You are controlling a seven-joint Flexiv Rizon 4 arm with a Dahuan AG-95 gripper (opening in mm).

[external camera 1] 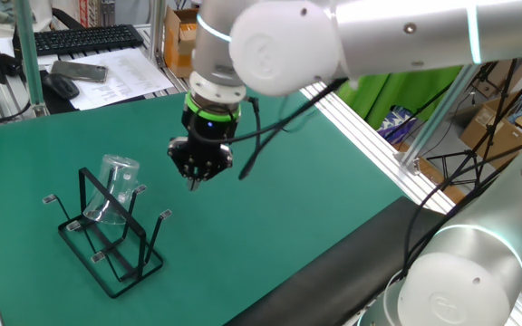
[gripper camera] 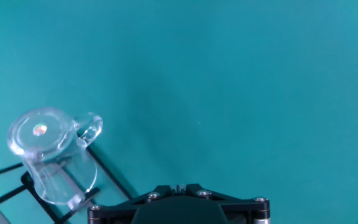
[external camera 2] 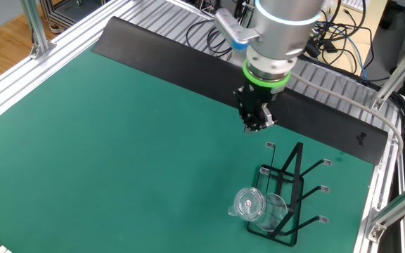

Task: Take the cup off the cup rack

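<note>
From my fixed view, the cup rack [external camera 1: 107,237] stands lowest and nearest, at lower left on the green mat [external camera 1: 315,199], its thin prongs jutting out to the sides. The cup [external camera 1: 116,188] hangs mouth-down on one prong, tilted, its long axis leaning and its base toward the upper right; I see nothing inside it. Just right of it the gripper [external camera 1: 195,184] hangs above the mat, pointing down, fingers pressed together on nothing, apart from cup and rack. Farther back, upper left, a keyboard [external camera 1: 84,38] and papers [external camera 1: 125,71].
</note>
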